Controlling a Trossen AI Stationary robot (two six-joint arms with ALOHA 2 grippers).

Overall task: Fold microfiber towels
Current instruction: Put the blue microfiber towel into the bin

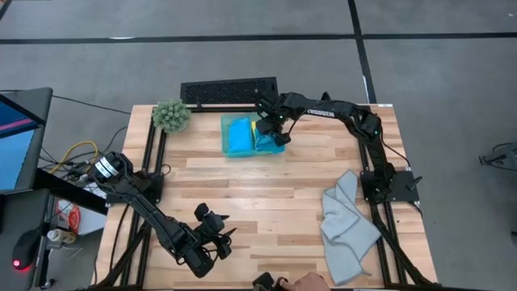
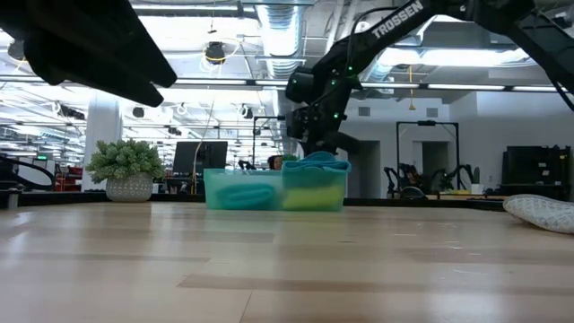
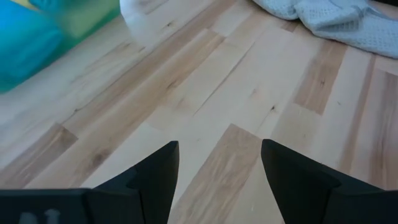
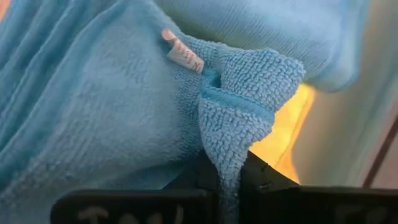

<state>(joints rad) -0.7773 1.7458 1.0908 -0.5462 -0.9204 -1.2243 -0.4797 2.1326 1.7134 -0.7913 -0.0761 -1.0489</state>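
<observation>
Over the teal tray (image 1: 227,150) at the table's far edge, the right gripper (image 1: 275,129) is pinching a fold of the blue towel (image 4: 112,106) lying on the yellow one (image 4: 283,134). To finish well, it should let go gently, keeping the fold. The left gripper (image 1: 212,232), fingers spread, is waiting near the front; the grey towel (image 1: 347,226) is lying unfolded at the right.

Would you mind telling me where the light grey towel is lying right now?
In the high view, the light grey towel lies crumpled on the table's right side, near the front edge, beside the right arm's base and apart from the tray.
</observation>
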